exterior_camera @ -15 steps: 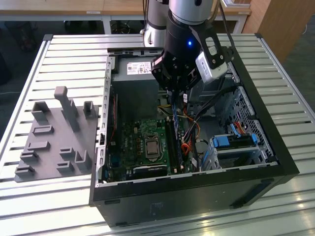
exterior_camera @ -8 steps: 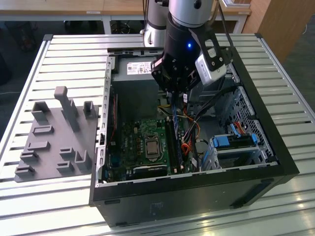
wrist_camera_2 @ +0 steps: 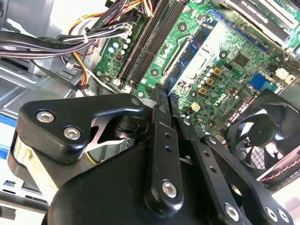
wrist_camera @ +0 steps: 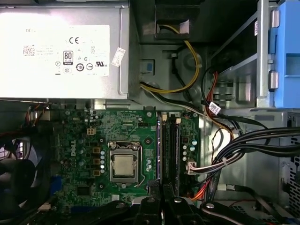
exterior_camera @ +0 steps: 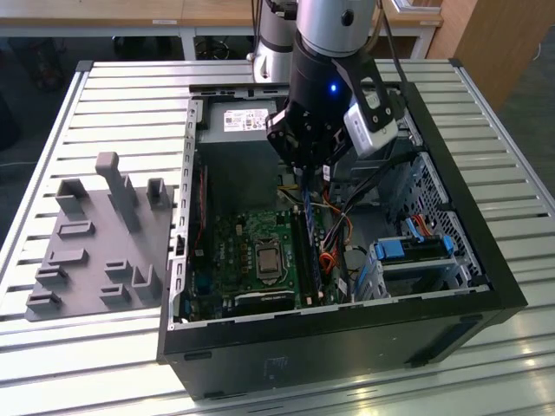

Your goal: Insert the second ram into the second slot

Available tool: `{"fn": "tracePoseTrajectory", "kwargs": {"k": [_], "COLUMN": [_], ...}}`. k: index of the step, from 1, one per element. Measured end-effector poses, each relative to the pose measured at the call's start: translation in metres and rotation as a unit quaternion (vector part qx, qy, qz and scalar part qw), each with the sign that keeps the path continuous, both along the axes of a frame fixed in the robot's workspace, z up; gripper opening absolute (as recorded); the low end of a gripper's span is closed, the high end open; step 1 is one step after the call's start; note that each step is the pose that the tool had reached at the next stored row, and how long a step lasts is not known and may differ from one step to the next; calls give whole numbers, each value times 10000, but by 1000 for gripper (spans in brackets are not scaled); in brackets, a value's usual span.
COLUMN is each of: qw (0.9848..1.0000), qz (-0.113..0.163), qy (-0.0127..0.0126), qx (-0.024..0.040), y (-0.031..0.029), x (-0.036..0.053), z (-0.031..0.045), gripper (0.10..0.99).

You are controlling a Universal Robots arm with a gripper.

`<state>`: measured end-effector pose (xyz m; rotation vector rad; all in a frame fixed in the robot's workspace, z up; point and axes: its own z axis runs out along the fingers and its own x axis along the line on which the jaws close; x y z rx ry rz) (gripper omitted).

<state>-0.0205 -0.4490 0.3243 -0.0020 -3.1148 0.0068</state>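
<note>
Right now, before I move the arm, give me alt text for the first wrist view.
The gripper hangs over one end of the memory slots on a green motherboard, beside the processor socket. A power supply with a pale label borders the board, and cable bundles run past the slots.

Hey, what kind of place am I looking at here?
Likely a robotics lab or test bench: an open computer case sits on a slatted metal table, with a robot arm reaching into it.
</note>
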Motion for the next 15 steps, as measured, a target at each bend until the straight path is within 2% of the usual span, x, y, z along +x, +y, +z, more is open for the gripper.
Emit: {"fn": "tracePoseTrajectory", "kwargs": {"k": [15], "qw": [10000], "qz": [19], "qy": [0], "qx": [0], "y": [0], "x": [0], "z": [-69], "gripper": [137]}}
